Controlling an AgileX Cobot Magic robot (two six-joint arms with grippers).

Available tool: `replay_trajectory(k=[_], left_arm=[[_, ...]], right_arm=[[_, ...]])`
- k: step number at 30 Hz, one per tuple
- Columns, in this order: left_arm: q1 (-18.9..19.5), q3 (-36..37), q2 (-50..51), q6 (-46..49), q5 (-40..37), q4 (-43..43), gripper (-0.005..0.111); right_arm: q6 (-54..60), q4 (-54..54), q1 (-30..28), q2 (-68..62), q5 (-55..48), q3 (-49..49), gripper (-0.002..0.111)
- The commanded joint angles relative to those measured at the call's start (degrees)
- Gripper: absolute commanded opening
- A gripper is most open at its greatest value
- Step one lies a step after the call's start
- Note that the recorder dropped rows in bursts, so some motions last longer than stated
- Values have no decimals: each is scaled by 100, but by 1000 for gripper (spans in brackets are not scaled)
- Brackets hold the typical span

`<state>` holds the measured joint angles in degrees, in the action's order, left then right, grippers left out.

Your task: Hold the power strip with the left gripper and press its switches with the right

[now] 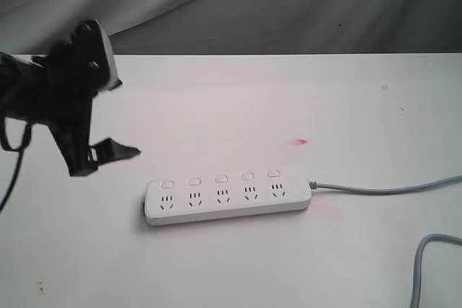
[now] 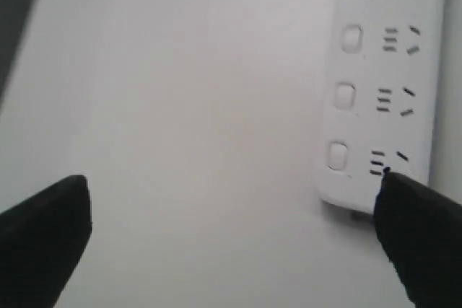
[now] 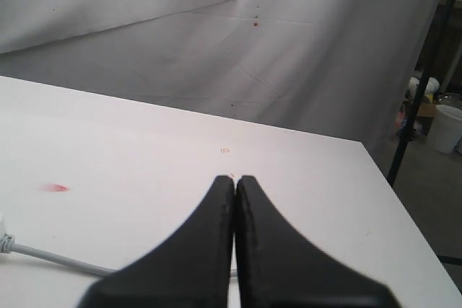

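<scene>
Jaws of your left gripper (image 1: pixel 124 118) stand wide apart with nothing between them. It hangs over the table (image 1: pixel 289 99), up and to the left of the power strip (image 1: pixel 227 194) in the exterior view, with a clear gap to it. In your left wrist view (image 2: pixel 231 192) one black fingertip (image 2: pixel 411 229) overlaps the strip's (image 2: pixel 393 70) rounded end beside the last socket group.

Your right gripper (image 3: pixel 234 187) is clamped shut on nothing, its two tips pressed together above bare table. The grey cord (image 3: pixel 50 256) passes behind it.

The strip lies flat near the table's middle, socket side up, its five switches (image 1: pixel 221 178) in a row along the far edge. Its cord (image 1: pixel 382 189) runs off to the right. A small red spot (image 1: pixel 302 141) shows on the table beyond the strip's right end.
</scene>
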<state>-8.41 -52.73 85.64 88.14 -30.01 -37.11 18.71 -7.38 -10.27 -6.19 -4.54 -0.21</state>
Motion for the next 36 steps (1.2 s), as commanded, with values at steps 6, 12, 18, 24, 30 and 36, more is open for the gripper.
replay_trajectory(k=[6,12,18,24,30,36], left_arm=[[-18,10,-2870,-2593,133,219,105],[-18,10,-4135,-2928,-343,713,105],[-18,10,-5142,-4709,-851,2142,103],[-18,10,-5667,-5815,-1365,2400,20],[-18,10,-5895,-5817,-1927,2321,1],[-18,10,-5895,-5804,-1927,2330,1]], right_arm=[[-14,-30,-53,-5,-7,21,0],[-14,-30,-53,-5,-7,21,0],[-14,-30,-53,-5,-7,21,0],[-14,-30,-53,-5,-7,21,0],[-14,-30,-53,-5,-7,21,0],[-14,-30,-53,-5,-7,21,0]])
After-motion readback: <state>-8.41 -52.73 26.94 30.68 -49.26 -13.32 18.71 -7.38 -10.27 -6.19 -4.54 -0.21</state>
